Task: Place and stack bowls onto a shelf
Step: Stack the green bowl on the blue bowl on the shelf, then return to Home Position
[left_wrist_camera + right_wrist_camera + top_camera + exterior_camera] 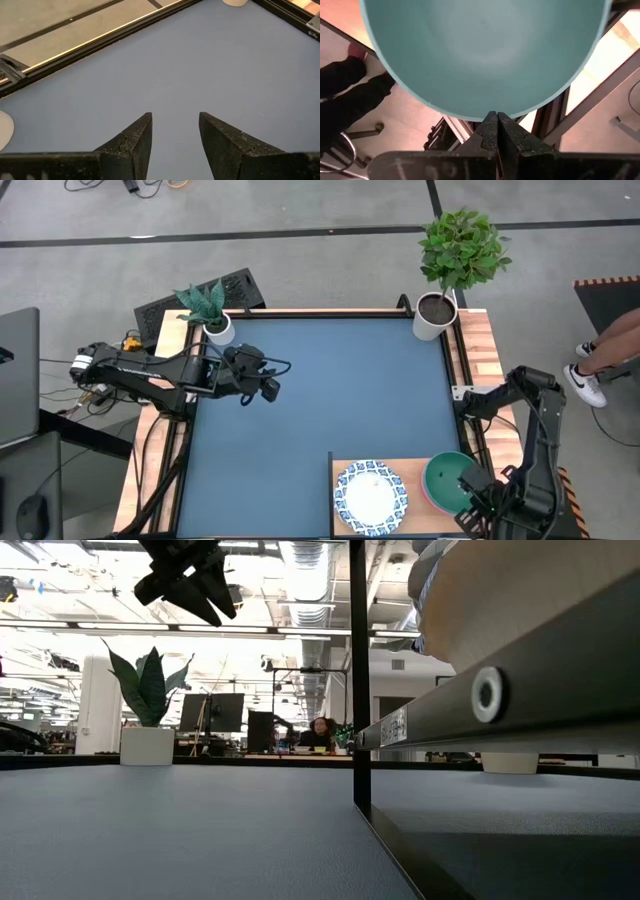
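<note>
A light wood shelf (pixel 410 470) stands raised over the table's near right corner. On it are a white bowl with a blue patterned rim (pixel 370 498) and a green bowl (pixel 448 478). A pink rim (pixel 426 492) shows at the green bowl's left side. My right gripper (pixel 478 502) points down at the green bowl's near right rim, fingers shut. In the right wrist view the green bowl's hollow (pixel 480 50) fills the picture beyond my right gripper (pixel 493 120). My left gripper (pixel 270 388) hangs open above the blue tabletop at the far left, with nothing between its fingers (pixel 142 135). My right gripper's shut fingertips stand at the green bowl's rim (pixel 470 116), on the side toward the table's near right corner, coming from above and pointing down. Whether they touch the rim I cannot tell. The bowl sits upright, its hollow up.
Two white plant pots stand at the far edge, a small one (pixel 218 328) on the left and a larger one (pixel 435 315) on the right. The shelf's black post (pixel 358 670) rises from the tabletop. A person's shoe (pixel 588 383) and leg (pixel 355 87) show beside the table's right edge.
</note>
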You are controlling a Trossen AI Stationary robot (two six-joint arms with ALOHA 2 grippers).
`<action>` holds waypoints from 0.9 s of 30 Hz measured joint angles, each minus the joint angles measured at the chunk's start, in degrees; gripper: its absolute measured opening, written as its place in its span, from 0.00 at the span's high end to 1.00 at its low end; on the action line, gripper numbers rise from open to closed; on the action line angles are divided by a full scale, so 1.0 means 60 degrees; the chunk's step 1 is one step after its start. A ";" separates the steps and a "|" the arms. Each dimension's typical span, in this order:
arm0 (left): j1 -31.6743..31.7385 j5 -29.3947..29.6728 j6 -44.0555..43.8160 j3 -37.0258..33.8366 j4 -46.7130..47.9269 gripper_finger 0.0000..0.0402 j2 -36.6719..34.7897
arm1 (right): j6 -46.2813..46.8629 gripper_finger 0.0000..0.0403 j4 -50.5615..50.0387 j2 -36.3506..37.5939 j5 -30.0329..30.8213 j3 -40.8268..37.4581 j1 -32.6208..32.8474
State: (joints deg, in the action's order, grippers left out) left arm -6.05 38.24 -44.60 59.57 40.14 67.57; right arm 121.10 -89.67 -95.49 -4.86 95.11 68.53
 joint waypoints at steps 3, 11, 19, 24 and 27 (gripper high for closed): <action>0.0080 -0.0007 0.0015 0.0000 0.0000 0.63 0.0000 | -0.0006 0.94 -0.0066 0.0145 0.0225 0.0167 -0.0011; 0.0222 -0.0293 0.0159 0.0000 -0.0403 0.63 0.0000 | -0.1156 0.93 -0.0050 0.0268 0.6557 0.0237 -0.0412; 0.0215 -0.1920 0.1901 0.0001 -0.3346 0.63 -0.0509 | -0.6879 0.93 -0.0002 0.2170 1.0516 0.0248 -0.2517; 0.0169 -0.2811 0.2397 0.0004 -0.4952 0.63 -0.1063 | -0.8445 0.93 0.0703 0.3850 1.1099 0.0253 -0.3861; 0.0135 -0.2918 0.2254 0.0011 -0.5019 0.63 -0.1354 | -0.8475 0.93 0.0842 0.4576 1.0394 0.0255 -0.4427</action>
State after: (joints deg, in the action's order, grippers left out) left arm -5.23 20.73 -31.08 59.64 10.03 59.45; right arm 70.25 -84.62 -68.03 57.50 96.64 41.97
